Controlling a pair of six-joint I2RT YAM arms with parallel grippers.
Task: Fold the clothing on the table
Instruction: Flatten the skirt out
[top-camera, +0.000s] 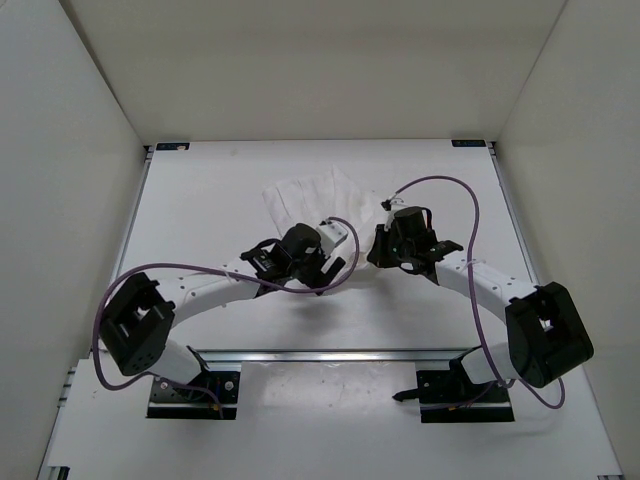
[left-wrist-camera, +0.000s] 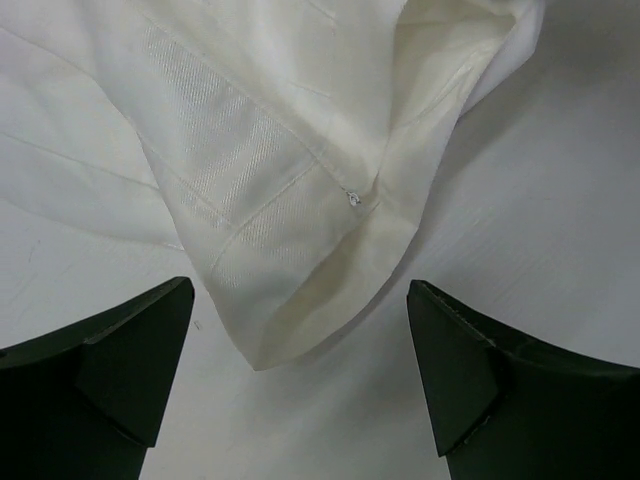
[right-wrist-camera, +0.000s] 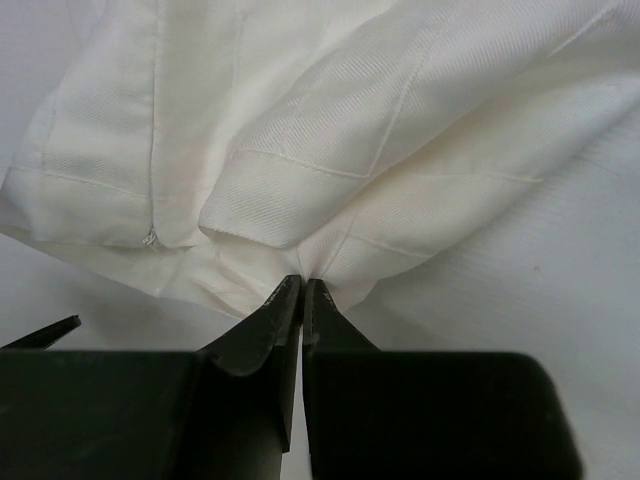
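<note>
Nearest the arms, the left fingers (left-wrist-camera: 120, 370) stand spread wide, with a hemmed corner of the clothing (left-wrist-camera: 290, 200) lying just ahead between them and touching neither. The right fingers (right-wrist-camera: 250, 340) are pressed together, pinching the garment's near edge. Beyond them the clothing lies rumpled near the middle of the counter (top-camera: 200, 200); for a clean fold, the left should probably take that corner low, then both lift level together.
</note>
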